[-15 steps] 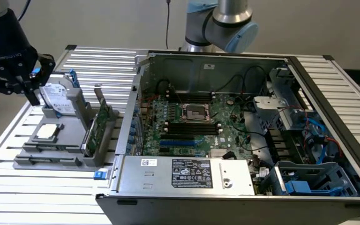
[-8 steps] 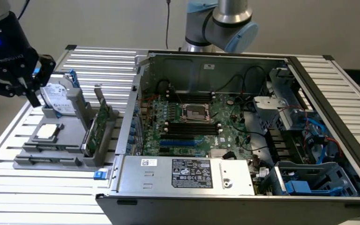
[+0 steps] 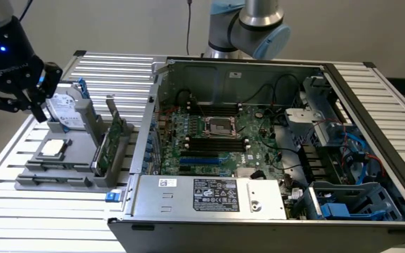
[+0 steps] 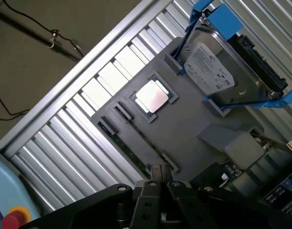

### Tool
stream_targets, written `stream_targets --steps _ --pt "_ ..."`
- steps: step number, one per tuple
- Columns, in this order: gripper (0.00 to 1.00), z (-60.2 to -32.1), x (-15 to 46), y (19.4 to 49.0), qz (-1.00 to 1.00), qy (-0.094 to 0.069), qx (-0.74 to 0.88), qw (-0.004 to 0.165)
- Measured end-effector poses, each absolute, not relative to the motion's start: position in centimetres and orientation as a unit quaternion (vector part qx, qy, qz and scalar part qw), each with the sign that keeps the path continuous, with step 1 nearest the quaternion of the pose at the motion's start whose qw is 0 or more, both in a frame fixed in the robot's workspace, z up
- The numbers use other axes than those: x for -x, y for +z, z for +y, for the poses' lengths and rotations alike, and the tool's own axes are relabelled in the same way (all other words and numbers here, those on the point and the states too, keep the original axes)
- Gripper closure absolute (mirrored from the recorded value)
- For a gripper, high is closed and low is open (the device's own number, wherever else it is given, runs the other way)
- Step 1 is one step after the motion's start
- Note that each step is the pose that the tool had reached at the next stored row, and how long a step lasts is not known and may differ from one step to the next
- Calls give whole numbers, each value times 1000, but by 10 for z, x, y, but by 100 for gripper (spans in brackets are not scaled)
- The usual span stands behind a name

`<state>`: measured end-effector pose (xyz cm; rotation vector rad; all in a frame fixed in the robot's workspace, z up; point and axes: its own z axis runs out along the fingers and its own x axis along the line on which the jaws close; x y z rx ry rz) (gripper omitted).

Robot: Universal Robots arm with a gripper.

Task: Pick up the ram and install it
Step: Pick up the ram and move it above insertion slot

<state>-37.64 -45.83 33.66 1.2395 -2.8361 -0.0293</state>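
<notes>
Exterior view sets the closed, empty end effector [image 3: 40, 113] beside the hard drive [image 3: 65, 109]; wrist view reveals the ram [image 4: 139, 138] nearby.

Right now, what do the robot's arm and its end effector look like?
The arm is a silver tube with rounded joints capped in light blue. Its end effector is black and angular, with a small blue light on its body.

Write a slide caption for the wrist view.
Shut gripper poised above the ram standing edge-up in the grey holder, beside a processor and a blue-framed hard drive.
</notes>
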Motion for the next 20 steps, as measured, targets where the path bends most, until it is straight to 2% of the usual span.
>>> stream_targets --steps 20 --pt "89 -458 376 325 -828 -5 -560 24"
